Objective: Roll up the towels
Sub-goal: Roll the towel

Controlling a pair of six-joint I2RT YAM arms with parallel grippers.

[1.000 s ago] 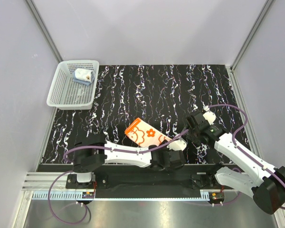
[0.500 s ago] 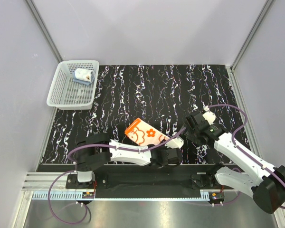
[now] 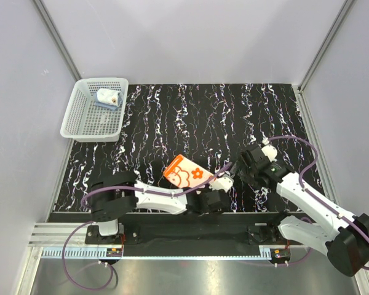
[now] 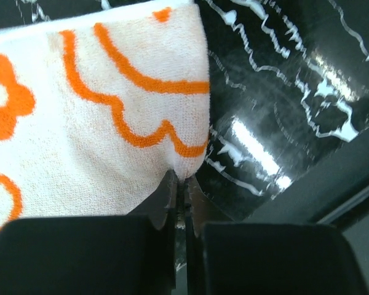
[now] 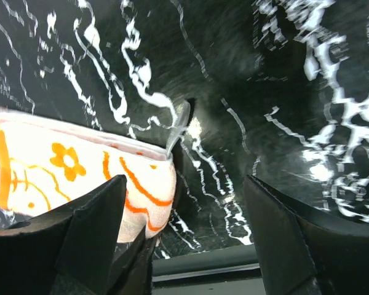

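We see the orange flower-print towel (image 3: 186,172) folded into a narrow white-backed strip, lying slantwise near the front middle of the surface (image 3: 190,117). The light blue towel (image 3: 107,98) sits bundled in the white perforated basket (image 3: 86,120) at the far left. The left arm reaches low across to the right, and the left gripper (image 4: 179,190) is pressed together, pinching the orange towel's corner. The right gripper (image 5: 184,209) hangs spread wide just beside that end. The surface is black with white veining, and the walls are pale grey.

The left arm (image 3: 157,198) and right arm (image 3: 310,200) have white shells, black joints and looping purple cables (image 3: 293,137); the left tool (image 4: 179,184) and right tool (image 5: 184,182) are black.
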